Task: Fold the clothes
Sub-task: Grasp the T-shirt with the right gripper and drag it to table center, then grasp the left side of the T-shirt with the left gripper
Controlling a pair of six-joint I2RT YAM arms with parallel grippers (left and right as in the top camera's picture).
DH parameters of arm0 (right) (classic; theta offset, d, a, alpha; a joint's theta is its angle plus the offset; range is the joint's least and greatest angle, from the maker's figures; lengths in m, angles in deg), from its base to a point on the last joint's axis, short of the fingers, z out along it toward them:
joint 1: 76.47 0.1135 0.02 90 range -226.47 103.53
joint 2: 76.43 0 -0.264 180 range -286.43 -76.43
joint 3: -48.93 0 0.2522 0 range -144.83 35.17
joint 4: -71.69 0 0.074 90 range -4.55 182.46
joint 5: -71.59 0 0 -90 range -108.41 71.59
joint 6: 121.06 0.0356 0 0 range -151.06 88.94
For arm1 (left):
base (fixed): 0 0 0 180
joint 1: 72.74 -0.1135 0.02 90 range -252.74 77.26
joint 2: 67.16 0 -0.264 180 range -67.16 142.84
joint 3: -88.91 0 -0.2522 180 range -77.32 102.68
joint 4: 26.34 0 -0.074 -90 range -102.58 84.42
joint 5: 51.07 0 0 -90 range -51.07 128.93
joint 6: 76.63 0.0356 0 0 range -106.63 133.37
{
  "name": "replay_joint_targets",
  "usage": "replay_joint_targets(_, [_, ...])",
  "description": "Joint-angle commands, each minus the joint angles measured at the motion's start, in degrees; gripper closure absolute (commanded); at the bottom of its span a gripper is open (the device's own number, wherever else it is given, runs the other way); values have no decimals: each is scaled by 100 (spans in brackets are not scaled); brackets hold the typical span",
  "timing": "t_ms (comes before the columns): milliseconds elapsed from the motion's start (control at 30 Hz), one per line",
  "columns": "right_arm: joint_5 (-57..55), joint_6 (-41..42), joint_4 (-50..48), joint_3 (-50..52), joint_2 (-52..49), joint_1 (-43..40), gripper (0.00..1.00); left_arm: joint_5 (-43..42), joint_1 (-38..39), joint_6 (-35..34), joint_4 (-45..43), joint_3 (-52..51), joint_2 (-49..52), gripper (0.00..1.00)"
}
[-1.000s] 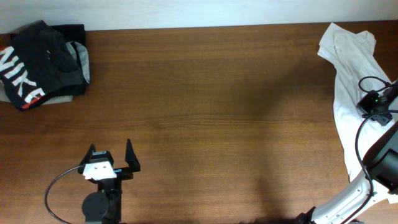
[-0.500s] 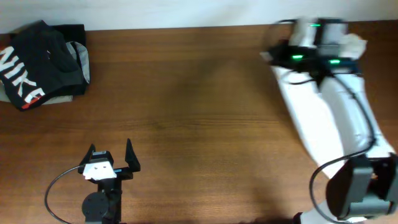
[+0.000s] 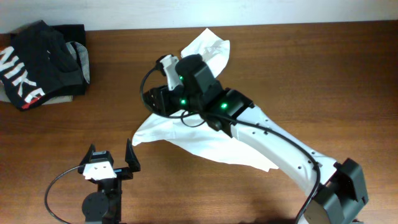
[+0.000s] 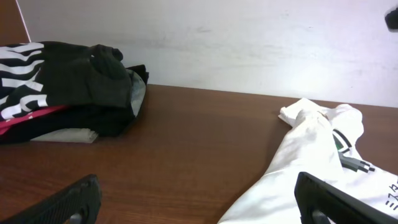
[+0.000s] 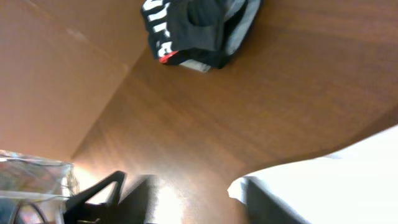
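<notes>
The white T-shirt [image 3: 205,140] lies rumpled in the middle of the desk [image 3: 298,74], partly under my right arm. The right pincer [image 5: 198,202] has its fingers apart with bare desk between them and cloth just beside one. The left pincer [image 3: 111,154] sits spread and empty near the shirt's near-left corner. My worry is that the arm or its cable snags the fabric and drags it askew. I see no containers, only the black Nike pile [image 3: 37,62] at far left.

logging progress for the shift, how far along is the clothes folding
Done: a dark pile looks folded at the far left corner of the table. In hand: the white shirt lies crumpled mid-table under the right gripper; its grip is unclear. To do: spreading and folding that shirt. The left gripper is open, idle.
</notes>
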Motion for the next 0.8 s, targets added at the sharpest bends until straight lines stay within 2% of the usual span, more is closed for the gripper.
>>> replay_joint_targets(0, [96, -22, 201, -48, 103, -597, 6, 24, -28, 15, 7, -22, -22, 1])
replay_joint_targets(33, [118, -22, 345, -48, 151, -835, 1, 24, -28, 15, 7, -22, -22, 1])
replay_joint_targets(333, [136, -76, 3906, -44, 208, -4527, 1, 24, -31, 15, 7, -22, -22, 1])
replay_joint_targets(400, [133, -350, 4291, -24, 208, -4850, 1, 24, -31, 15, 7, -22, -22, 1])
replay_joint_targets(500, [133, -525, 4465, 221, 208, -4903, 1, -72, -28, 50, 13, -20, -22, 1])
replay_joint_targets(600, [136, -518, 4352, 680, 205, -4739, 1, -1193, -28, -83, -68, -20, -24, 1])
replay_joint_targets(633, [136, -520, 4232, 901, 205, -4662, 1, -2188, -28, -227, -278, -20, -24, 1])
replay_joint_targets(700, [138, -518, 3727, 1322, 208, -4544, 1, -3375, -28, -229, -627, -17, -22, 1])
replay_joint_targets(767, [138, -367, 3331, 1567, 208, -4540, 1, -3633, -28, -433, -699, 83, -4, 1])
